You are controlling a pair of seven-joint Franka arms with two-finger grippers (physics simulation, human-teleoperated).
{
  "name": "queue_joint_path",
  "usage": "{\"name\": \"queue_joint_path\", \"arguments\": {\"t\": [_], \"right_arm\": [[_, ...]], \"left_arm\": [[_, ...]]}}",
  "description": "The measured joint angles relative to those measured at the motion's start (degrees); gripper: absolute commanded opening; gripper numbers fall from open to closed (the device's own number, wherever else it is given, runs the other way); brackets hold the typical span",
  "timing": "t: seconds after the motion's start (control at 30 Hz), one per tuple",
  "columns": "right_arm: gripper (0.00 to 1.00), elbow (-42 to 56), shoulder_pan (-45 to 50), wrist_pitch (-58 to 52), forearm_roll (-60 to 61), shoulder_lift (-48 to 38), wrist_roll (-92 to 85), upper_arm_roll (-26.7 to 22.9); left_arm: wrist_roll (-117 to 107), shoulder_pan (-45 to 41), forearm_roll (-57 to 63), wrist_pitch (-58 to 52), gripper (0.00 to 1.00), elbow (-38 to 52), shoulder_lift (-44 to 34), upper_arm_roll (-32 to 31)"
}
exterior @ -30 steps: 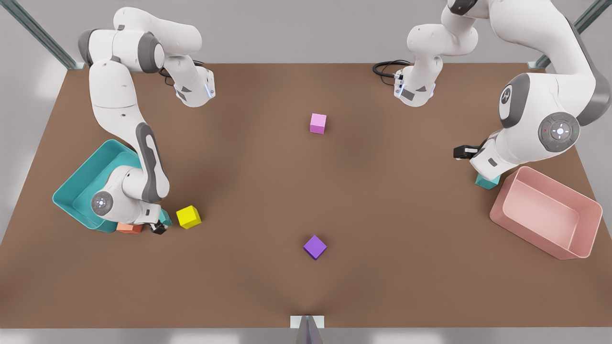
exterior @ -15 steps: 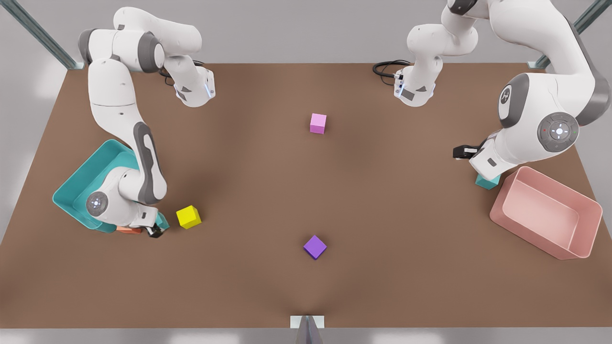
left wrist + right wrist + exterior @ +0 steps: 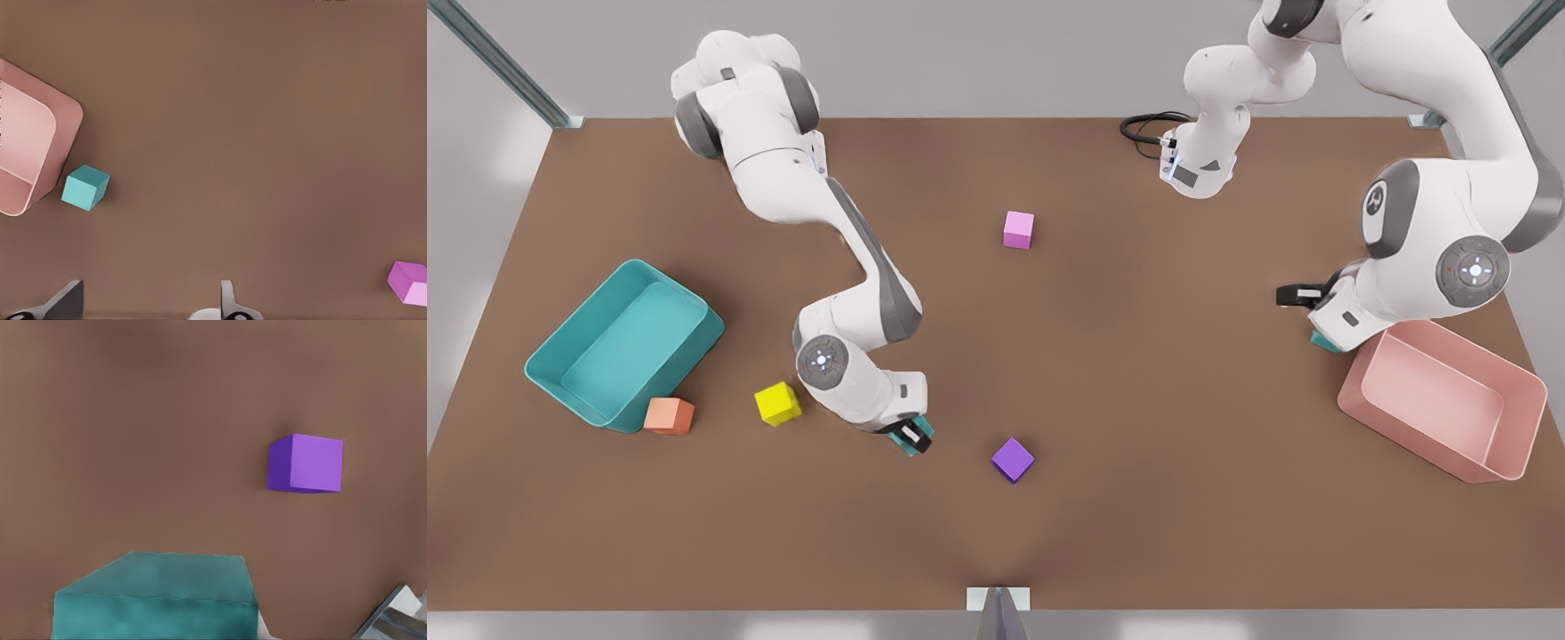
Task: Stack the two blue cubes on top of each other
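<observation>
Fingers of my right gripper (image 3: 911, 436) clamp one teal cube (image 3: 157, 600) at 7 o'clock for carrying, while my left gripper (image 3: 147, 308) waits spread and empty above the other teal cube (image 3: 85, 187) at 3 o'clock.

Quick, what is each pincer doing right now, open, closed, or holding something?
Right pincer: closed on a teal cube, near the purple cube.
Left pincer: open, empty, above the other teal cube beside the pink bin.
</observation>
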Motion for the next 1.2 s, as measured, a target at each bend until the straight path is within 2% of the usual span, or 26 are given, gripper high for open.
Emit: {"name": "queue_joint_path", "arguments": {"t": [0.07,0.1,0.2,0.37,0.4,0.43,0.67,0.8,0.9,1.0,1.07,1.13,1.2], "right_arm": [[0.51,5.6,3.6,-1.0,0.2,5.0,8.7,2.7],[0.51,7.1,4.9,-1.0,0.2,7.1,13.0,3.4],[0.51,8.5,8.5,0.2,0.2,11.5,25.6,3.9],[0.53,8.8,10.2,3.8,0.1,15.2,42.9,3.5],[0.93,8.8,10.2,4.5,0.1,15.6,45.8,3.5],[1.00,8.8,10.2,5.2,0.1,16.0,48.6,3.5],[1.00,8.7,10.4,7.6,0.0,14.9,64.3,4.0],[1.00,8.5,1.6,0.5,2.1,3.1,70.7,4.2],[1.00,8.4,-14.0,-10.4,2.3,-3.0,73.2,3.6],[1.00,6.1,-27.0,-19.0,-3.7,-4.8,74.4,1.8],[1.00,5.8,-29.0,-26.2,-6.9,-13.2,75.8,-0.4],[1.00,5.0,-26.4,-33.5,-8.6,-22.1,78.4,-1.0],[1.00,-4.3,-23.8,-38.0,-9.7,-34.2,81.9,-1.0]], "left_arm": [[-1.6,7.9,-0.2,1.3,1.00,-0.1,3.3,0.2],[-2.9,9.0,-0.2,3.1,1.00,-2.2,4.0,2.0],[-7.3,6.8,-0.8,12.1,1.00,-17.5,0.3,12.4],[-17.1,7.9,-3.9,32.4,1.00,-35.9,-2.3,15.3],[-18.9,8.2,-4.6,36.1,1.00,-37.1,-2.3,15.4],[-20.6,8.3,-5.5,39.5,1.00,-37.8,-2.3,15.4],[-28.7,9.0,-7.4,52.4,1.00,-42.6,-1.4,15.5],[-29.8,9.0,-7.3,54.9,1.00,-43.7,-0.4,16.6],[-30.5,9.0,-7.3,56.0,1.00,-43.9,0.7,17.0],[-31.0,9.0,-7.3,56.8,1.00,-43.9,1.8,17.1],[-31.3,9.1,-7.4,57.1,1.00,-43.9,2.4,17.1],[-31.6,9.3,-7.4,57.3,1.00,-43.8,3.2,17.1],[-31.8,9.4,-7.4,57.6,1.00,-43.7,4.1,17.1]]}}
